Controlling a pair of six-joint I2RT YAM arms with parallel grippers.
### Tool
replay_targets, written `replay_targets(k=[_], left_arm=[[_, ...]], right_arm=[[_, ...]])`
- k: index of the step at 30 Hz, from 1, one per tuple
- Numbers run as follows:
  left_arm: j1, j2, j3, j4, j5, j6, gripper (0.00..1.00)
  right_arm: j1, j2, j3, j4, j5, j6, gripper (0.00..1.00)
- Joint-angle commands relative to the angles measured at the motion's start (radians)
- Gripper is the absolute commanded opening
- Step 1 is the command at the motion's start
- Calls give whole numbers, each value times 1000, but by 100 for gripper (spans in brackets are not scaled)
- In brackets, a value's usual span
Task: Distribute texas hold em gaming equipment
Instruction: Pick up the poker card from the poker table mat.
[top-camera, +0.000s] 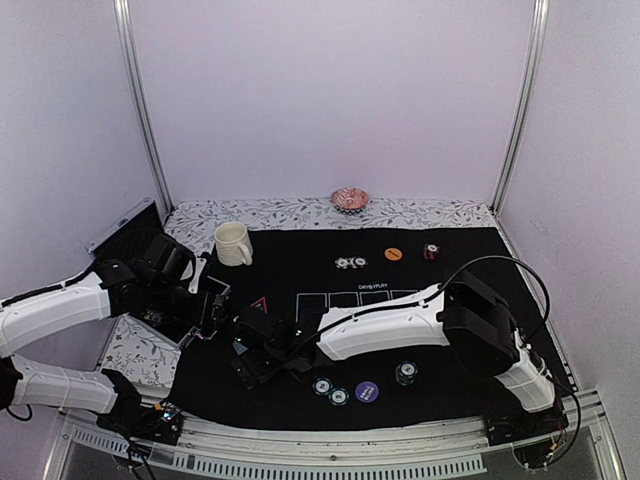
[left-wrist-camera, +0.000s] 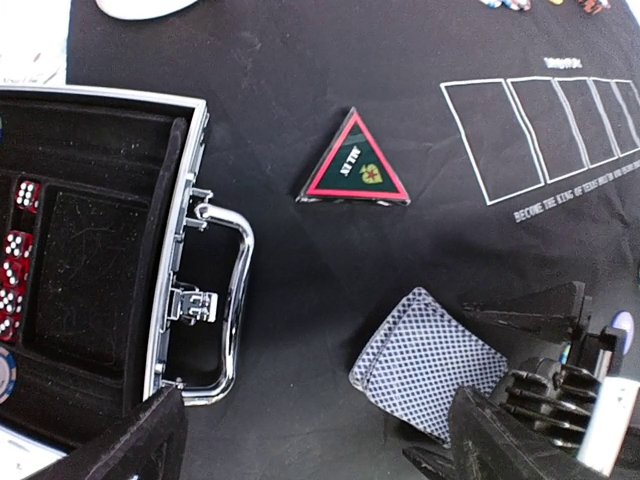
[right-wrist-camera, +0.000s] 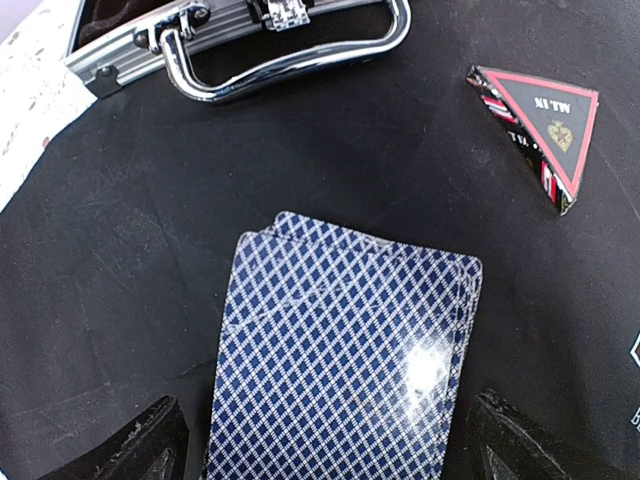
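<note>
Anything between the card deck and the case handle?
No, only bare black mat lies between the card deck and the case handle, shown in the right wrist view.

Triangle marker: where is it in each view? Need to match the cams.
Top external: triangle sits left of centre on the black mat.
Left wrist: triangle is at centre, in the upper half, to the right of the case handle.
Right wrist: triangle is at upper right.
Shared landmark: the case handle shows in both wrist views. I cannot make it out in the top view.
</note>
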Motion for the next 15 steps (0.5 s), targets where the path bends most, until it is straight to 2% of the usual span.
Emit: replay_targets(k=[1,7,15], left_arm=[[4,-10,11,73,62,9,93],[23,-9,13,71,51,12,93],[68,47,33,23,-112,-11,95]], right_arm=[[1,64,6,-83,2,16,99],[1,76,-2,-93,3,29,97],[1,-1,-118,11,0,13,94]])
